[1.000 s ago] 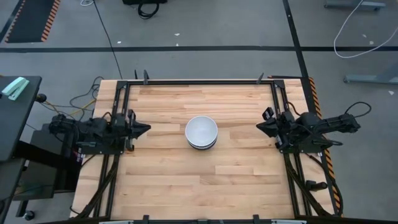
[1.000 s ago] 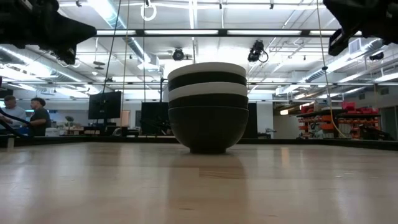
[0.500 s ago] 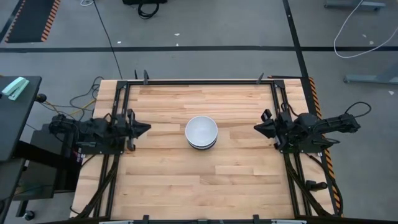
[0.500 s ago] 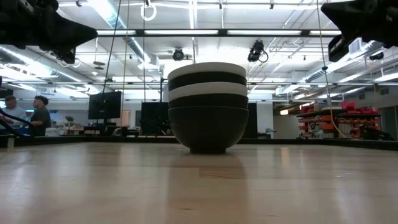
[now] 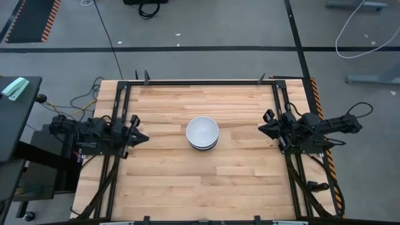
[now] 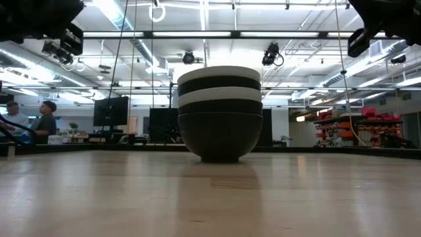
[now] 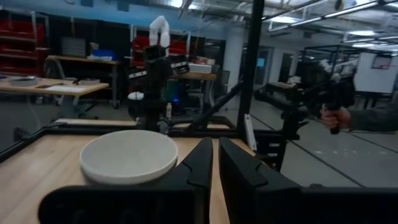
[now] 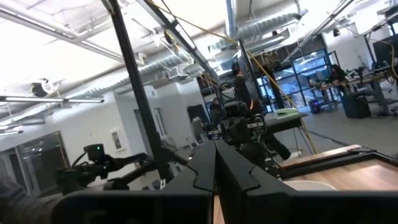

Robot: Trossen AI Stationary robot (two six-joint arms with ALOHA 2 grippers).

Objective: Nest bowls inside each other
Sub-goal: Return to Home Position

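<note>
The bowls (image 5: 202,132) stand nested in one stack at the table's middle, black and white by turns, with a white one on top (image 7: 128,155). The lowest black bowl (image 6: 220,135) rests by its foot on the wood. My left gripper (image 5: 142,138) hovers shut by the table's left edge, well apart from the stack; its fingers (image 7: 216,167) point toward it. My right gripper (image 5: 262,129) hovers shut by the right edge, its fingers (image 8: 216,167) closed together. A sliver of the stack (image 8: 309,185) shows past them.
A black metal frame (image 5: 200,82) runs around the wooden table (image 5: 187,181). Bare wood lies on every side of the stack. People (image 6: 45,120) stand in the room beyond the table, and a hand holding a device (image 7: 336,115) shows far off.
My left gripper has swung a little toward the table's near edge and risen, leaving most of the low view. My right gripper edged toward the stack and drew back again. The stack has stayed still.
</note>
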